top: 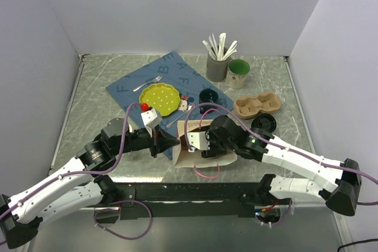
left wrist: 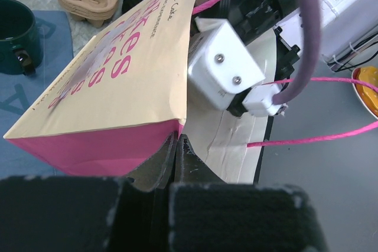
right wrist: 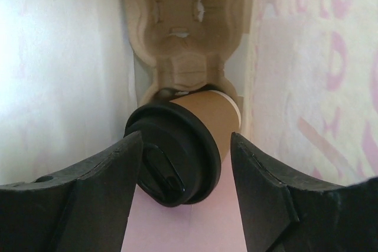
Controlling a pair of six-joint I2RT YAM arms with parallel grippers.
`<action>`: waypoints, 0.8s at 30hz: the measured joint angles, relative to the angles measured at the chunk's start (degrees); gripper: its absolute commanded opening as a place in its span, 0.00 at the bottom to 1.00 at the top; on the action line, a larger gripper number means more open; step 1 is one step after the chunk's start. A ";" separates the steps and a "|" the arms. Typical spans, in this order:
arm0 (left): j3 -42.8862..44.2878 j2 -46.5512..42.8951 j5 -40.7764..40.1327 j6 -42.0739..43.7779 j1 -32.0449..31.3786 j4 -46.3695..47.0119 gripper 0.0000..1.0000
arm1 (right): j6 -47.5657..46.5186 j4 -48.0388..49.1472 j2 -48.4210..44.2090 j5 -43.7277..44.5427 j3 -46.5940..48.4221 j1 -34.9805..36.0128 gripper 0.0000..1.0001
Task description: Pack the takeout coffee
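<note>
Left gripper [left wrist: 177,146]: fingers pressed together, pinching the rim of the paper bag [left wrist: 118,75] at its mouth, right where the pink side panel meets the cream face. The bag stands upright on the tabletop [top: 94,104], between the two arms, with its mouth facing up.

Right gripper [right wrist: 186,140]: reaching inside the bag, jaws wide. From my right wrist view, the takeout coffee [right wrist: 201,116] lies tipped over between the two fingers, with its black lid [right wrist: 171,163] toward the camera and its base toward the back of the bag. The left finger sits right at the lid's edge; I cannot tell whether it touches. The right finger shows a sliver of gap, so the cup is not clamped.

Behind the cup, deeper in the bag, lies a pulp cup carrier [right wrist: 177,28], and the cup's base rests against its near end.

Outside the bag, in the top view:
- A second pulp carrier [top: 256,104] sits to the right, with black lids [top: 264,123] just in front of it.
- A yellow plate [top: 159,100] rests on the blue placemat [top: 127,84].
- A dark green mug [top: 208,95] stands between the plate and the carrier.
</note>
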 measured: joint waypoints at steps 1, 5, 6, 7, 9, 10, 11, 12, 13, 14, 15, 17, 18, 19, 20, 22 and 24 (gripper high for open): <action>0.00 0.00 0.02 0.04 0.00 0.00 0.01 | -0.13 0.00 0.37 -0.20 0.00 -0.11 0.69; 0.00 0.00 0.20 0.37 0.00 0.00 0.01 | -0.35 -0.15 1.75 -0.46 0.00 -0.48 0.68; 0.00 -0.02 0.22 0.44 0.00 -0.02 0.01 | -0.35 -0.17 1.95 -0.48 0.00 -0.63 0.68; 0.00 -0.07 0.20 0.46 0.00 -0.02 0.01 | -0.37 -0.22 2.05 -0.50 0.00 -0.79 0.68; -0.15 -0.28 0.22 0.50 0.00 -0.04 0.01 | -0.55 -0.44 2.23 -0.55 0.00 -1.29 0.68; -0.31 -0.44 0.22 0.52 0.00 -0.04 0.01 | -0.59 -0.70 2.32 -0.70 0.00 -1.60 0.68; -0.42 -0.66 0.26 0.59 0.00 -0.04 0.01 | -0.68 -1.01 2.45 -0.76 0.00 -1.86 0.69; -0.46 -0.76 0.28 0.79 0.00 -0.11 0.01 | -0.81 -1.38 2.58 -0.81 0.00 -2.10 0.69; -0.48 -0.87 0.31 0.90 0.00 -0.13 0.01 | -0.90 -1.75 2.71 -0.87 0.00 -2.34 0.69; -0.52 -0.90 0.31 0.94 0.00 -0.13 0.01 | -1.01 -2.10 2.82 -0.87 0.00 -2.51 0.69; -0.52 -0.92 0.35 1.01 0.00 -0.13 0.01 | -1.14 -2.27 2.93 -0.90 0.00 -2.71 0.69; -0.52 -0.98 0.37 1.14 0.00 -0.17 0.01 | -1.44 -2.40 3.06 -1.03 0.00 -3.13 0.68; -0.52 -0.98 0.37 1.18 0.00 -0.17 0.01 | -1.68 -2.49 3.17 -1.07 0.00 -3.37 0.68; -0.52 -0.98 0.39 1.25 0.00 -0.17 0.01 | -1.92 -2.54 3.34 -1.11 0.00 -3.54 0.67; -0.52 -0.98 0.39 1.31 0.00 -0.17 0.01 | -2.12 -2.51 3.58 -1.11 0.02 -3.67 0.63; -0.52 -0.98 0.37 1.31 0.00 -0.17 0.01 | -2.69 -2.54 3.98 -1.07 0.13 -3.80 0.59; -0.52 -0.98 0.39 1.33 0.00 -0.17 0.01 | -3.19 -2.51 4.31 -1.07 0.33 -3.87 0.55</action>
